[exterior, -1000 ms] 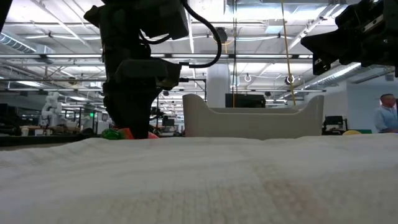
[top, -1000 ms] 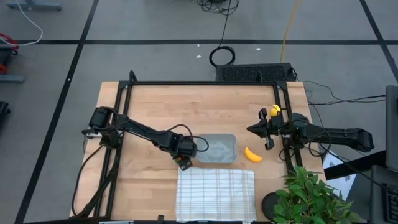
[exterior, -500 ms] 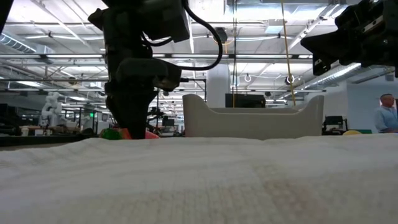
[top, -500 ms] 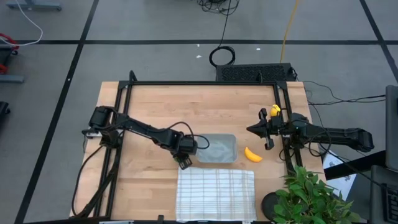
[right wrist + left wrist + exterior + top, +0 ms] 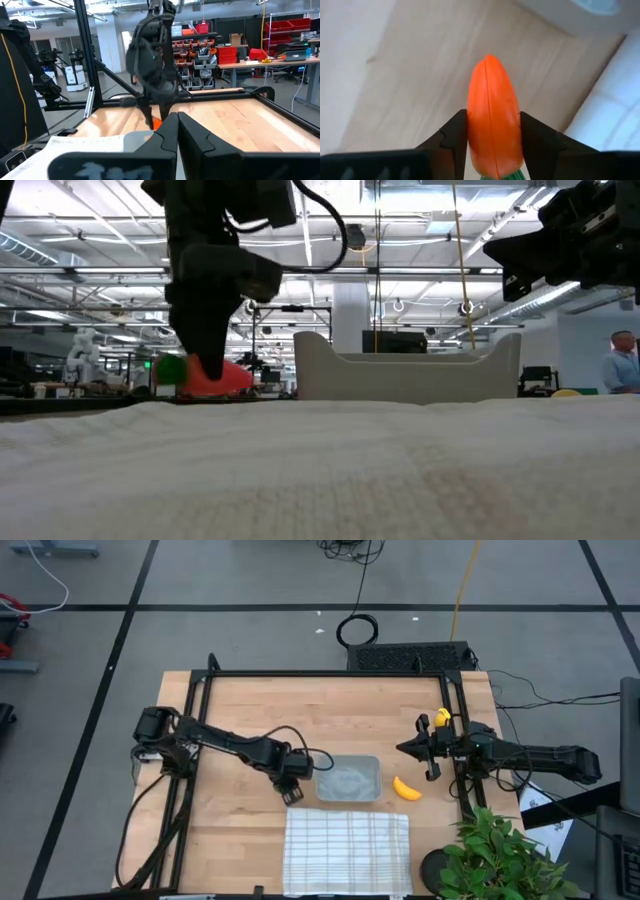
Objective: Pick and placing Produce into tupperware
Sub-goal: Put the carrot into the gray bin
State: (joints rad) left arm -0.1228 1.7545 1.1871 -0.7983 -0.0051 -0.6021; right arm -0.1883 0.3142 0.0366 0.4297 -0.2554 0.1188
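The orange carrot (image 5: 492, 117) with its green top (image 5: 170, 368) hangs just above the wood, left of the tupperware (image 5: 348, 779). My left gripper (image 5: 293, 790) is shut on it. The yellow banana (image 5: 405, 788) lies on the table right of the tupperware. The small round yellow fruit (image 5: 441, 718) sits near the table's right rail. My right gripper (image 5: 415, 748) hovers shut above the table, between the banana and that fruit, with nothing in it. My left gripper pinches the carrot's orange body (image 5: 470, 135) between its two fingers (image 5: 454, 137), at the thick part near the green top. It comes from above, slanting down. The carrot is lifted clear of the table, roughly level, with its pointed end (image 5: 246, 379) toward the tupperware.
A white grid-striped cloth (image 5: 347, 850) lies at the near edge, below the tupperware. A leafy potted plant (image 5: 500, 855) stands at the near right corner. A black frame (image 5: 330, 674) runs around the table's far and side edges. Bare wood lies far and left of the tupperware.
My left gripper has taken hold of the carrot, which lay on the table left of the tupperware, and has risen a little while moving slightly toward the table's far left. The carrot now hangs clear of the wood. My right arm has kept still.
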